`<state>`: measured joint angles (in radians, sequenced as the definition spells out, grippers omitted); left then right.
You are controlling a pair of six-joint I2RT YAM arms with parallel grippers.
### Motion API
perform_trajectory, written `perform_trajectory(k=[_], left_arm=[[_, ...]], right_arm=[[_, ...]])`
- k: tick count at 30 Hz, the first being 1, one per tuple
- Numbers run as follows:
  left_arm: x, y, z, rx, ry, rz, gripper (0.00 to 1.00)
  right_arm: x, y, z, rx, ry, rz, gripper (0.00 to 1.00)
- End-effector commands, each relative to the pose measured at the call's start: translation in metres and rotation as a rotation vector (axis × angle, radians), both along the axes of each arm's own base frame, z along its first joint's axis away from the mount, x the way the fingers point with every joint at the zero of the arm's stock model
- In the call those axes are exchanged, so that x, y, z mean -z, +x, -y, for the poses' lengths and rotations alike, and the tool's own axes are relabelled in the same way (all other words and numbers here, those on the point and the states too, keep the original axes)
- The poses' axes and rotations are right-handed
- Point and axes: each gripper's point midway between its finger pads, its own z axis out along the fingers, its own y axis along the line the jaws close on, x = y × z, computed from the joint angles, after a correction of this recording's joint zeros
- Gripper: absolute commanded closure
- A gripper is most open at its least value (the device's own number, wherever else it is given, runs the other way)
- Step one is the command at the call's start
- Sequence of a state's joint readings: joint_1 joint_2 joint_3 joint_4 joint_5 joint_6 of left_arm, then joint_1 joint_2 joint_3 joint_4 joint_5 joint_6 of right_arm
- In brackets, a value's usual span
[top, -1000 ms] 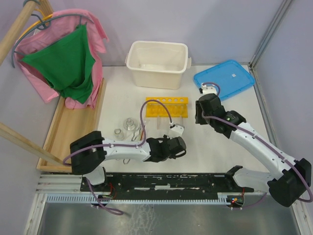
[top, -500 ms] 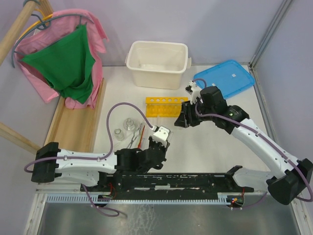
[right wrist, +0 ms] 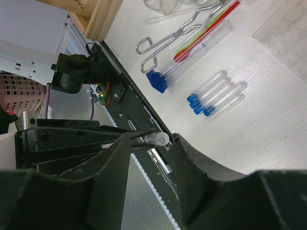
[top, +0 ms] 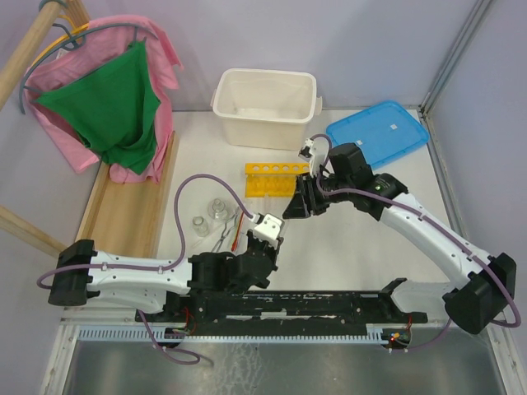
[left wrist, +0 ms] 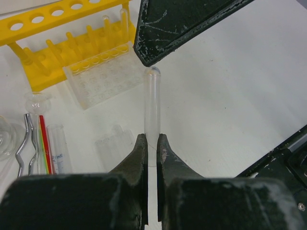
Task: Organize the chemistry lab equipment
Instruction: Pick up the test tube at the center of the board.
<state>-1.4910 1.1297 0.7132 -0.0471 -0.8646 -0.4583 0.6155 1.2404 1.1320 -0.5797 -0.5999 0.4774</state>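
My left gripper is shut on the lower end of a clear uncapped tube and holds it above the table, tip away from me. My right gripper is open, and the tube's tip lies between its fingers without touching them. In the top view the two grippers meet, left and right, just in front of the yellow rack. Several blue-capped tubes lie on the table. Metal tongs, the red rod and small flasks lie left of them.
A clear plastic tray lies by the yellow rack. The white tub stands at the back and the blue lid at back right. A wooden frame with pink and green clothes fills the left side.
The left arm has drawn back to the left and brought its gripper with the tube up. The right gripper has swung left and up until its open fingers are around the tube's tip.
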Motion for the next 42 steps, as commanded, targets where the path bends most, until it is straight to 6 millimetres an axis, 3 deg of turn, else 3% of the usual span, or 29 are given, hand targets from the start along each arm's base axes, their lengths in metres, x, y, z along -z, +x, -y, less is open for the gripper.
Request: perform_trajectory(k=[1, 19, 31, 39, 41, 42], left_arm=[[-0.028, 0.004, 0.002, -0.029, -0.067, 0.050, 0.97], [-0.035, 0.006, -0.007, -0.066, -0.105, 0.065, 0.97], [-0.031, 0.004, -0.004, -0.058, -0.103, 0.056, 0.97], [-0.026, 0.004, -0.004, -0.063, -0.094, 0.047, 0.97], [-0.024, 0.004, -0.005, -0.069, -0.089, 0.044, 0.88], [-0.024, 0.005, -0.005, -0.073, -0.086, 0.042, 0.78]], right_arm=[[-0.008, 0.000, -0.011, -0.038, 0.048, 0.015, 0.52], [0.006, -0.012, -0.019, -0.093, 0.036, -0.015, 0.62], [-0.002, -0.011, -0.022, -0.094, 0.069, 0.008, 0.65], [-0.003, -0.011, -0.022, -0.091, 0.073, 0.014, 0.93], [-0.002, -0.009, -0.020, -0.078, 0.060, 0.025, 0.97], [-0.001, -0.007, -0.019, -0.070, 0.051, 0.028, 0.97]])
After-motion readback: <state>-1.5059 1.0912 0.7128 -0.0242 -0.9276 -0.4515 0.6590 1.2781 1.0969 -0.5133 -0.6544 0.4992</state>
